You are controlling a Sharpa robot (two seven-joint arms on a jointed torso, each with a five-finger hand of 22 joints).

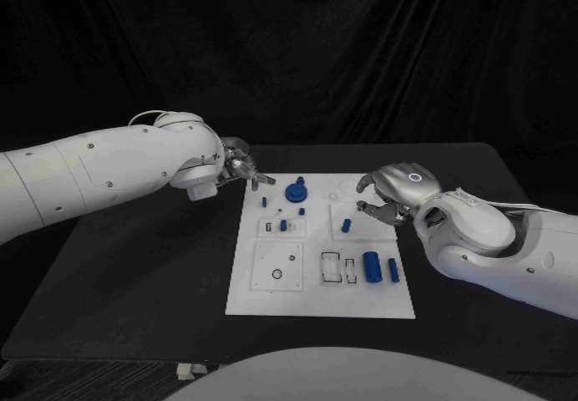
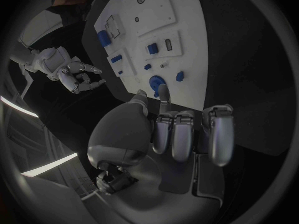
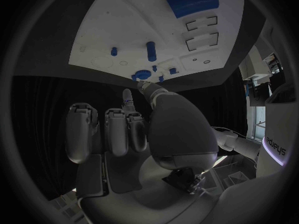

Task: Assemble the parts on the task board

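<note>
The black table [image 1: 144, 276] shows bare surface all around the white board [image 1: 301, 296], widest toward the robot's left. The left hand [image 1: 237, 170] hovers just off the board's far left corner, the right hand [image 1: 387, 194] over its far right edge; each has its fingers curled in, gripping nothing. On the board lie about eight blue parts: the big cylinder [image 1: 372, 267] near the right edge, a round knob [image 1: 295, 193] at the far end, and smaller pegs between.
</note>
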